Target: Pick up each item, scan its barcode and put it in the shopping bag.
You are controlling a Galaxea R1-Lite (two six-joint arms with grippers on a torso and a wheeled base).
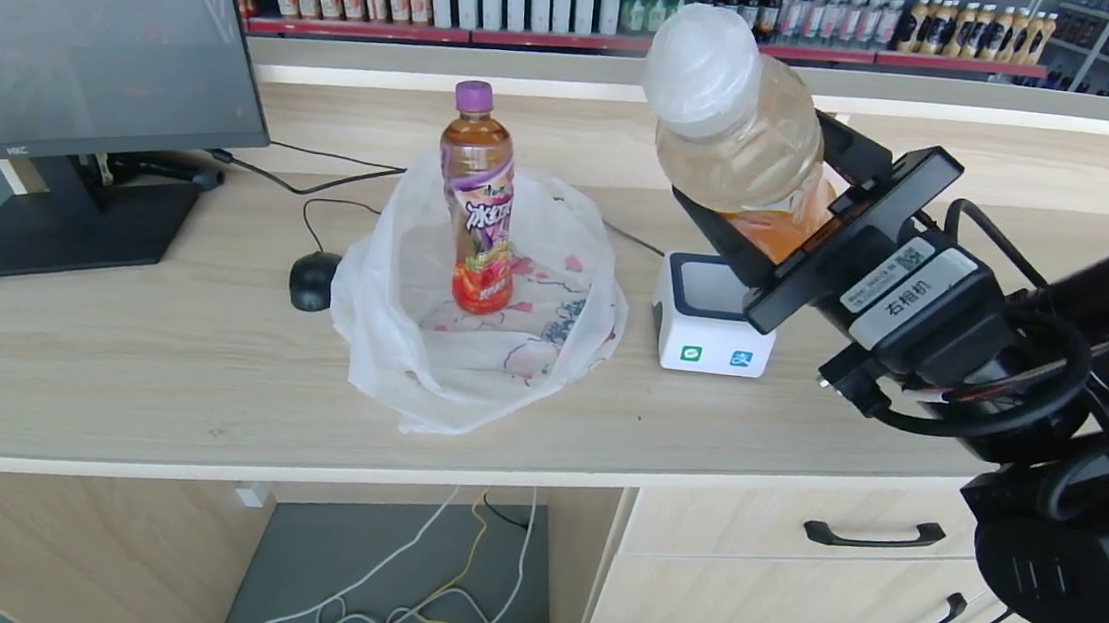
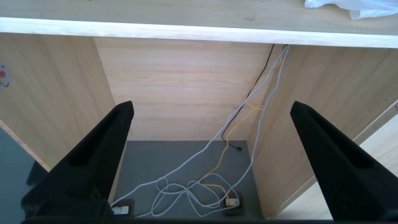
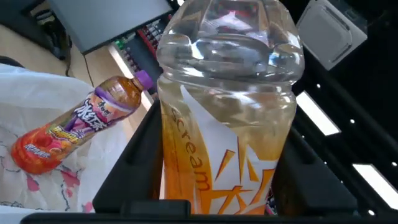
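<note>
Above the counter (image 1: 158,367), right gripper (image 1: 796,212) clamps bottle (image 1: 746,133) tilted, cap (image 1: 702,63) up-left

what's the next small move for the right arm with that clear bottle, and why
Probably lower the clear bottle toward the scanner, label side facing its window. The right gripper holds it tilted and raised above the scanner, likely too high for a read, and it is not yet over the shopping bag, where the purple-capped bottle already stands.

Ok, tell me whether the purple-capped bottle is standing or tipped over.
Upright: the purple-capped bottle stands cap up inside the spread-open shopping bag on the counter.
</note>
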